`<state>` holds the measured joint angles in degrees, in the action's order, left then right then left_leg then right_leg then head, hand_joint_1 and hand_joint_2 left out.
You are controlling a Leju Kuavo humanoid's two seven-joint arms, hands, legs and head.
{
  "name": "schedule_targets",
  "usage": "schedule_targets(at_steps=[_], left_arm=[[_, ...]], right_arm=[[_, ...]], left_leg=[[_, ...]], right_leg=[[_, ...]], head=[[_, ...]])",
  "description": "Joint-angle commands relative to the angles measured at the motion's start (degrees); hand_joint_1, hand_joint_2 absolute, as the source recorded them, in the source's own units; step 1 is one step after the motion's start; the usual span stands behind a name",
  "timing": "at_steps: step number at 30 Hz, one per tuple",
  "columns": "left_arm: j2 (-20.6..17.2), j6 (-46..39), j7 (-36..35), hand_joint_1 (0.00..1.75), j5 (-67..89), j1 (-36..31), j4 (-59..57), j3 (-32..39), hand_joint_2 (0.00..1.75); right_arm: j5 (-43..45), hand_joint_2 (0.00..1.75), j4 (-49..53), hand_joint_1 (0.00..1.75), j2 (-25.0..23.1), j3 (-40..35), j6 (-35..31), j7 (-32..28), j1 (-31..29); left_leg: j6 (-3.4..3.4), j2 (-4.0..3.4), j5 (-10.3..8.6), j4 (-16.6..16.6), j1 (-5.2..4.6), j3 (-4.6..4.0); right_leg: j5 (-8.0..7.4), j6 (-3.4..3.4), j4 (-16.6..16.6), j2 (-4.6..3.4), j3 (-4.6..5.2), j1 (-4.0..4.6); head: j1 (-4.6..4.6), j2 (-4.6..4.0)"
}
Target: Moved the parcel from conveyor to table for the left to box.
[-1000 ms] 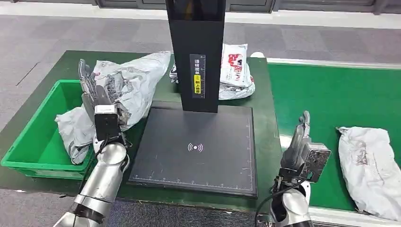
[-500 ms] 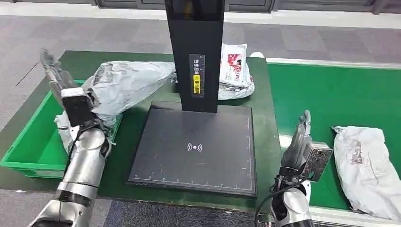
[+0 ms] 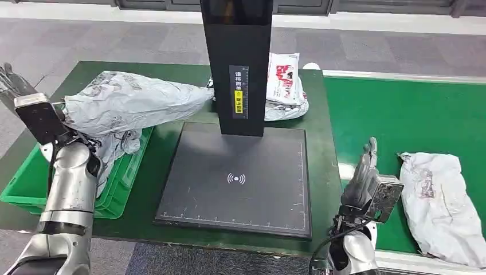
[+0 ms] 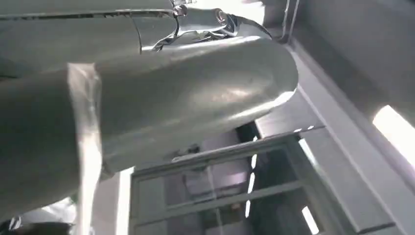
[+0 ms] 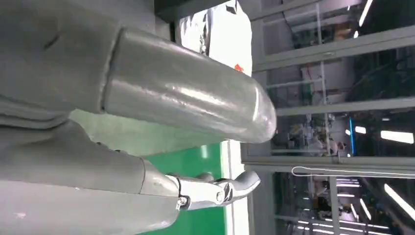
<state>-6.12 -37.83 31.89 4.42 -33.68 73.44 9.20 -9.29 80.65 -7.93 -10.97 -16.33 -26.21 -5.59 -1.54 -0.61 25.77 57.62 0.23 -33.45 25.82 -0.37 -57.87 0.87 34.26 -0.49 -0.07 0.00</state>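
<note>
A grey parcel (image 3: pixel 132 103) is over the green bin (image 3: pixel 117 197) at the table's left end, partly over the table, with the left hand raised beside it; I cannot tell whether that hand holds it. Another parcel (image 3: pixel 438 203) waits on the conveyor (image 3: pixel 401 114) near the right hand (image 3: pixel 367 166), whose fingers are straight, empty. To box well, the parcel should go fully inside the bin's walls.

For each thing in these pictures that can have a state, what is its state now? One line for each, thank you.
Crumpled grey plastic parcel: above the green crate; I cannot tell whether the left hand holds it.
Green plastic crate: open on top.
Grey-white parcel: flat on the green conveyor belt.
Black scanner pad: bare.
Left hand: raised beside the crumpled parcel; I cannot tell whether it holds it.
Right hand: open, upright, empty.
</note>
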Motion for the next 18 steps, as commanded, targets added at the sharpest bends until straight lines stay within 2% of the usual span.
schedule_targets(at_steps=[1,10,16,18], left_arm=[[-1.55,-1.90,-0.08,0.00,1.61,-1.54,3.40,4.09,0.00],[-4.96,-2.17,3.00,0.00,-0.99,3.83,4.61,13.02,0.00],[-4.31,-2.17,5.09,0.00,1.06,8.14,5.76,20.11,0.00],[-3.39,-2.17,6.83,0.00,3.88,10.37,4.69,24.56,0.00]], right_arm=[[-1.56,0.00,3.09,0.00,-0.73,3.59,0.50,0.61,2.15],[-1.49,0.00,2.93,0.00,-0.31,3.63,1.44,0.08,2.79],[-1.40,0.00,1.59,0.00,-0.34,3.16,1.84,0.03,2.15],[-1.39,0.00,1.30,0.00,-0.09,2.69,1.94,0.00,2.19]], left_leg=[[0.02,0.10,-0.01,-0.05,0.10,0.04],[0.02,-0.21,0.03,-0.12,0.00,0.13],[0.03,-0.33,0.03,-0.23,0.01,0.25],[0.04,-0.34,0.02,-0.23,0.01,0.24]], right_leg=[[-0.01,-0.01,0.11,-0.03,-0.09,0.09],[-0.03,0.01,0.08,-0.30,-0.06,-0.01],[-0.05,0.01,0.19,-0.44,-0.14,-0.01],[-0.06,0.02,0.21,-0.43,-0.15,0.00]], head=[[0.00,0.00],[0.00,0.00],[0.00,0.00],[0.00,0.00]])
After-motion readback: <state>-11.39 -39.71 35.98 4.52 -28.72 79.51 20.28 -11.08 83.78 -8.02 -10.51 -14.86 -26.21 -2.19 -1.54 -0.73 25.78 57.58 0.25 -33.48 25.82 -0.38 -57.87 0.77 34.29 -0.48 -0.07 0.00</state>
